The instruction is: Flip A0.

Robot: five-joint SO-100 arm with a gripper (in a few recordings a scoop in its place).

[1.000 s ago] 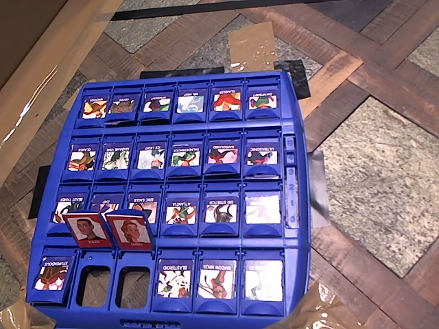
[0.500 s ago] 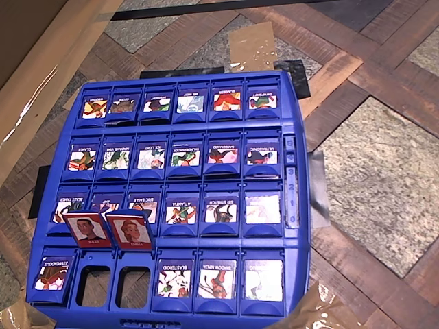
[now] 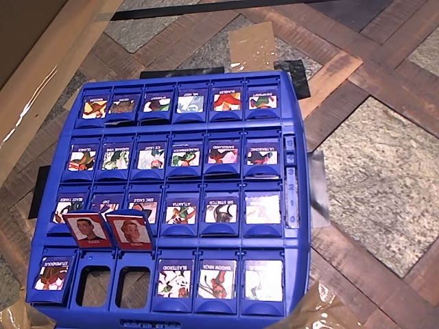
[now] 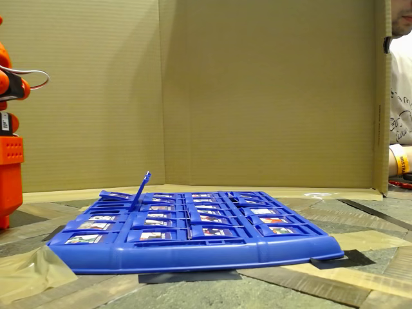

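A0 (image 3: 51,274) lies flat in the leftmost slot of the board's bottom row in the overhead view. Its blue-framed hero face is up, with the label "STUPENDOUS" along its top edge. Right of it, two red-framed portrait tiles (image 3: 110,231) stand raised above their open slots. In the fixed view they show edge-on as one tilted blue flap (image 4: 141,187). Part of my orange arm (image 4: 9,161) stands at the left edge of the fixed view, well clear of the board.
The blue game board (image 3: 295,205) lies taped to a wood-and-stone patterned floor, its other tiles flat with hero faces up. Cardboard walls (image 4: 257,96) close in the back and sides. A person's arm (image 4: 399,158) shows past the right wall.
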